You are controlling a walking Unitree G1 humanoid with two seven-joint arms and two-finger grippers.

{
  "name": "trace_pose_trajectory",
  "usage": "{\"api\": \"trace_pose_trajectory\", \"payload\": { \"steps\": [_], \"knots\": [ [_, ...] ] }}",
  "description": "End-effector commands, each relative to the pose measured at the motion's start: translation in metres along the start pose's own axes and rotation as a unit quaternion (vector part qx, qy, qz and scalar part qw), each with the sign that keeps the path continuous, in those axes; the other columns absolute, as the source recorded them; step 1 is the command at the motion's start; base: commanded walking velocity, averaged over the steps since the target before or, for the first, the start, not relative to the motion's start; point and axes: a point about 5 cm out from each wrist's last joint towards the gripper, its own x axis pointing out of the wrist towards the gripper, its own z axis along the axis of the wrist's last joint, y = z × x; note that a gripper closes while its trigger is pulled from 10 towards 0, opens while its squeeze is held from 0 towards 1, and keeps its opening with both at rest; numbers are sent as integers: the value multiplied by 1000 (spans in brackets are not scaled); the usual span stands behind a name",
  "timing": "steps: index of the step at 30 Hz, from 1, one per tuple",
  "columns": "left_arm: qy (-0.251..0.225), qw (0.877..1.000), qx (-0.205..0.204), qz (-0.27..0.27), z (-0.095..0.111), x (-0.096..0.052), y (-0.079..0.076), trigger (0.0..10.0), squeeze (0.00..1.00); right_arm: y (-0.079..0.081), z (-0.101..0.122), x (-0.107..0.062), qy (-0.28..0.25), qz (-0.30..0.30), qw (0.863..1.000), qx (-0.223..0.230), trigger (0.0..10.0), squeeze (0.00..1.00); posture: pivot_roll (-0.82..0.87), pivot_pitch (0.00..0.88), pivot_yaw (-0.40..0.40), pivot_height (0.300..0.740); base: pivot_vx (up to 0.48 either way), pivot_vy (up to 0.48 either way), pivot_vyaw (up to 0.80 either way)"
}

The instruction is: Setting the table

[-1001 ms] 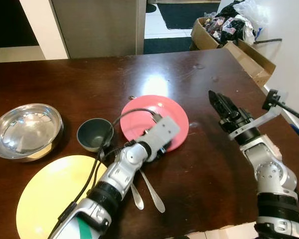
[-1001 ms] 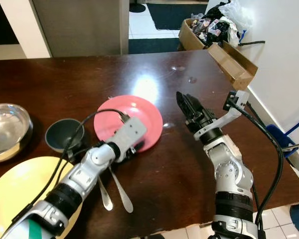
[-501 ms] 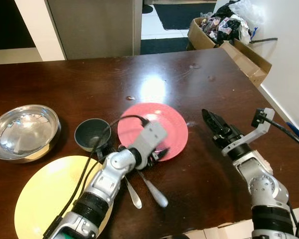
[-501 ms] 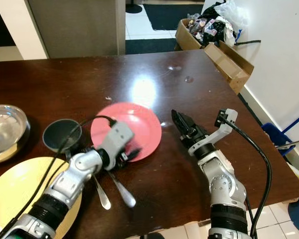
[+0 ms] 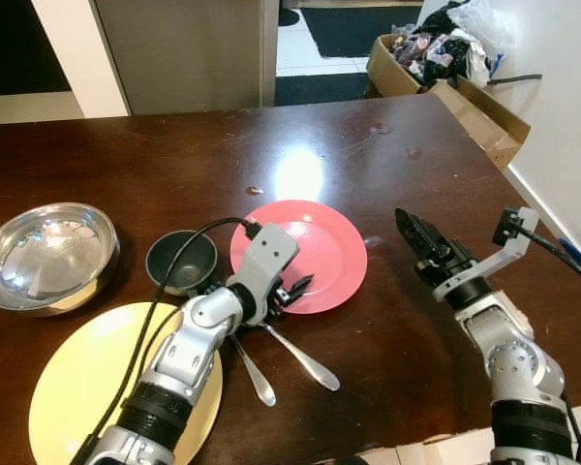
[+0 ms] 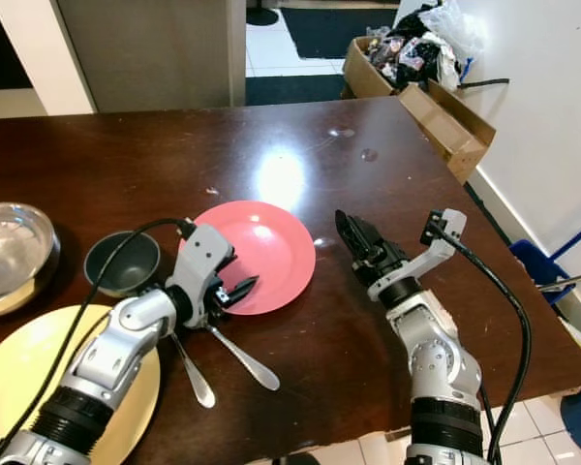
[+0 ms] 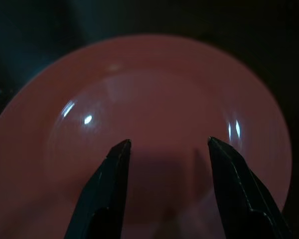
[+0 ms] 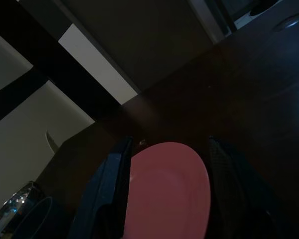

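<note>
On the dark wooden surface (image 5: 397, 145) the left tool (image 5: 292, 289) sits low over the near rim of the pink plate (image 5: 320, 247), its two black fingers (image 7: 112, 194) spread apart with nothing between them; the left wrist view looks straight across the plate's shallow well. Two spoons (image 5: 300, 358) lie side by side on the surface just beside the plate's near edge, partly under the left forearm, and they look like the likely next things to place. A dark small bowl (image 5: 181, 260) stands just left of the plate, a steel bowl (image 5: 46, 254) further left, and a yellow plate (image 5: 87, 383) sits at the near left corner. The right tool (image 5: 416, 235) hangs above the surface to the right of the pink plate, apart from it, fingers spread and empty. If the step is to take the plate's rim, one finger would need to slide under the lip while the other comes down on top, and a flat rim on a slick surface could skid away, so the approach should be slow and level. If a spoon is the aim, the tool would have to draw back toward the robot and close across the thin handle, not the bowl end, taking care not to knock the second spoon or nudge the dark bowl.
</note>
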Motion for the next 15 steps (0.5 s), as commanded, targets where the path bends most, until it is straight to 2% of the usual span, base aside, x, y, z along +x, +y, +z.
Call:
{"api": "trace_pose_trajectory", "payload": {
  "steps": [1,4,6,8,11,15],
  "knots": [
    [27,999,4,-18,-12,-2,-7,10000,0,-4,-4,-5,4,-11,1000,10,10000,0,-100,92,17,740,0,0,0],
    [57,997,21,-39,-24,-4,-17,10000,0,-4,-2,-2,4,-9,1000,9,10000,0,-97,93,16,740,0,0,0],
    [57,997,21,-39,-24,-4,-17,10000,0,-4,-2,-2,4,-9,1000,9,10000,0,-97,93,16,740,0,0,0],
    [83,995,43,-44,-32,-2,-24,10000,0,-3,-1,0,2,-9,1000,8,10000,0,-97,93,16,740,0,0,0],
    [89,994,45,-42,-34,0,-25,10000,0,-3,0,0,1,-9,1000,9,10000,0,-97,93,16,740,0,0,0],
    [94,993,48,-47,-35,1,-27,10000,0,-4,-2,-2,-2,-10,999,35,10000,0,-107,93,14,740,0,0,0]
  ]
}}
